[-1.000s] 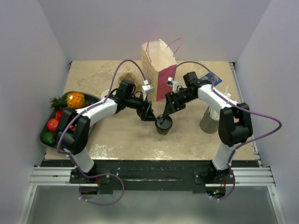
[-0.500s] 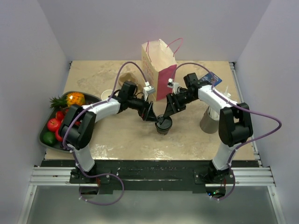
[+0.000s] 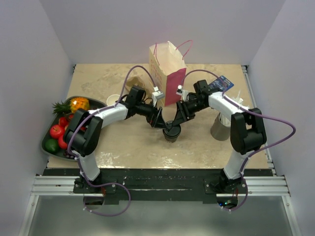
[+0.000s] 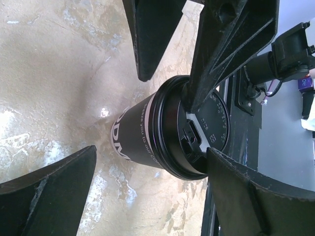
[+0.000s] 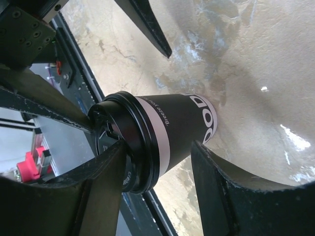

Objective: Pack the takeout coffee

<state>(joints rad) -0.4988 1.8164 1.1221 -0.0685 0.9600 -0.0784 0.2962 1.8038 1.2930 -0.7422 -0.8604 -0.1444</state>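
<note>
The takeout coffee [image 3: 172, 132] stands upright mid-table, a dark cup with a white band and a black lid. In the left wrist view the takeout coffee [image 4: 142, 137] sits between my spread fingers. My left gripper [image 3: 161, 123] is open at the cup's left, and one fingertip [image 4: 221, 167] touches the lid rim. My right gripper [image 3: 178, 119] is open at its upper right. In the right wrist view one finger [image 5: 106, 182] lies on the lid and the other finger [image 5: 221, 182] is beside the cup's wall [image 5: 182, 123].
A tan paper bag with pink handles [image 3: 167, 73] stands behind the cup. A dark tray [image 3: 45, 147] of fruit is at the left edge. A grey canister of white straws stands at the right, a small white cup [image 3: 112, 99] at the left, and a blue packet [image 3: 221, 82] at the back right.
My left gripper has lowered slightly at the cup's lid. My right gripper has shifted slightly closer over the lid. The cup has stayed in place.
</note>
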